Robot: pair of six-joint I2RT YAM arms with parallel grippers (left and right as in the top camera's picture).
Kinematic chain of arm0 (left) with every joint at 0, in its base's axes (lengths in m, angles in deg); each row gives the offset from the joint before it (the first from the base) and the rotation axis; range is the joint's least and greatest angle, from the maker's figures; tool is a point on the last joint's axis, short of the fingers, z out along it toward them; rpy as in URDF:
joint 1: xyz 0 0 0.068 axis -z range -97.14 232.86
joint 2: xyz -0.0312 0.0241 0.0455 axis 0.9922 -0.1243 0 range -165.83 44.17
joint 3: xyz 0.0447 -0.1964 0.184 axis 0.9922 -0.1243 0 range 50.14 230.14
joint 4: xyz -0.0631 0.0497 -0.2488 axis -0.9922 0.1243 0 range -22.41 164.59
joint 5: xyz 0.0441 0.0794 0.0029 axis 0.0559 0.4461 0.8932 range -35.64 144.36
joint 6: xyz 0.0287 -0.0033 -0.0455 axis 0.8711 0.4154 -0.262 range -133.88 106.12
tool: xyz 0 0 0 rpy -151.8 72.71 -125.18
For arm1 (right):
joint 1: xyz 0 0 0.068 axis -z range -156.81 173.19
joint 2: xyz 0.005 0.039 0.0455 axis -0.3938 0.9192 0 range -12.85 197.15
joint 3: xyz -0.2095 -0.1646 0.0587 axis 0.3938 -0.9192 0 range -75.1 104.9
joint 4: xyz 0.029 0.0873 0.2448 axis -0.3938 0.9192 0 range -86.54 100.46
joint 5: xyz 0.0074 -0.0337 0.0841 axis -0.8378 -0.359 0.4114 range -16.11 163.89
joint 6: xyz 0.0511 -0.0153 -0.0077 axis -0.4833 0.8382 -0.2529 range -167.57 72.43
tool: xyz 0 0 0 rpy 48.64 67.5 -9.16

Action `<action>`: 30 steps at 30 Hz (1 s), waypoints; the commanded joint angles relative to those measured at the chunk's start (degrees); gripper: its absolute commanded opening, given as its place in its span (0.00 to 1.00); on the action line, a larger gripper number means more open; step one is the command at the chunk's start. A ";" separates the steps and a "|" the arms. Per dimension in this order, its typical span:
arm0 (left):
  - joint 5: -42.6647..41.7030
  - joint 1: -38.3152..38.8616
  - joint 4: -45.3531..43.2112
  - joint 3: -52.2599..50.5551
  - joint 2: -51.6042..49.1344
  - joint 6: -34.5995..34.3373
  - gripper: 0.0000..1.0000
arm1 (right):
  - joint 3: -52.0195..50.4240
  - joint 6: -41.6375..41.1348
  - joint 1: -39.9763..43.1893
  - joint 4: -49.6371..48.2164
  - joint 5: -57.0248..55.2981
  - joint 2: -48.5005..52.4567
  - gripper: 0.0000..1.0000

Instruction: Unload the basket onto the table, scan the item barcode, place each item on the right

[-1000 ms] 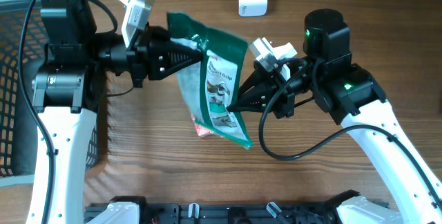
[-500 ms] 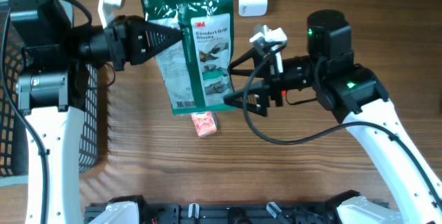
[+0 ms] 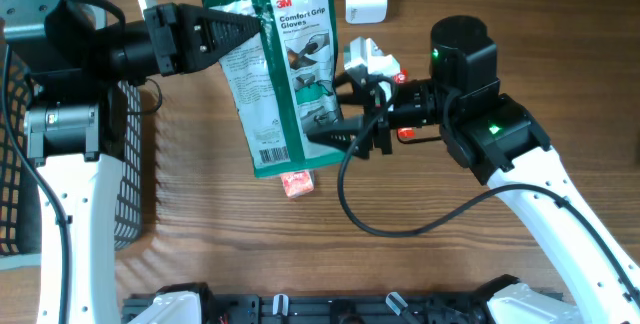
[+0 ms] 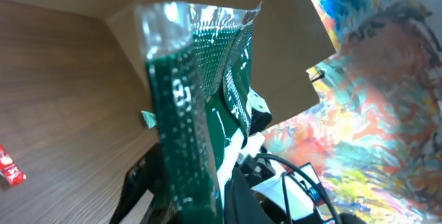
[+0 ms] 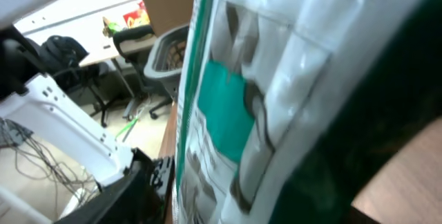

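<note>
Left pincer [image 3: 252, 32]: pressed together on the upper left edge of the green glove packet [image 3: 285, 74], held above the tabletop [image 3: 430, 254].
Right pincer [image 3: 335, 114]: spread at the packet's right edge, frame centre.
Barcode [image 3: 270, 151]: packet's lower left corner, facing up.

L arm [image 3: 62, 179] runs up the frame's left side, w/ L gripper [image 3: 258, 29] pointing right at upper left, fingers pinched shut on pack [image 3: 285, 94]. R arm [image 3: 545, 179] comes from lower right. R gripper [image 3: 322, 112] at centre points left, jaws spread.
</note>
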 commanded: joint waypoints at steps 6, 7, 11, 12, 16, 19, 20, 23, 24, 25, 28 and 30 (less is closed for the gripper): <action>0.59 0.24 0.00 0.07 0.04 -1.20 0.04 | 0.66 -8.20 -0.31 -8.81 1.64 0.92 0.52; 0.59 0.24 0.00 0.07 0.04 -1.22 0.04 | 0.66 -8.20 -0.31 -8.61 1.95 1.31 0.51; 0.17 0.24 0.02 0.07 0.04 -1.20 0.04 | 0.66 -9.81 -0.31 -12.70 6.67 4.04 0.39; 0.17 0.24 0.04 0.07 0.04 -1.20 0.04 | 0.66 -11.65 -0.31 -14.29 7.48 4.55 0.33; -1.64 0.24 0.02 0.07 0.04 1.11 0.11 | 0.66 -14.51 -0.28 -15.21 7.63 4.98 0.04; -5.70 0.22 0.98 0.07 0.55 6.97 1.00 | 0.66 -18.69 -0.28 -13.57 7.61 4.87 0.04; -5.73 0.22 2.01 0.07 0.92 8.85 1.00 | 0.66 -19.08 -0.28 -12.28 7.52 4.66 0.05; -5.03 0.04 10.78 0.07 2.86 19.41 1.00 | 0.66 -20.63 0.79 -5.66 3.43 2.58 0.05; -2.27 0.04 17.27 0.07 3.72 24.55 1.00 | 0.66 -20.59 1.77 -1.92 0.85 1.03 0.04; 1.68 0.04 23.65 0.07 4.44 29.38 1.00 | 0.66 -20.61 2.56 0.76 -0.96 -0.44 0.05; 36.79 0.26 49.42 0.07 7.10 42.29 1.00 | 0.66 -20.37 4.63 8.15 -4.98 -6.88 0.04; 55.95 1.68 59.34 0.07 7.61 42.36 1.00 | 0.66 -20.46 4.85 11.52 -7.67 -11.65 0.04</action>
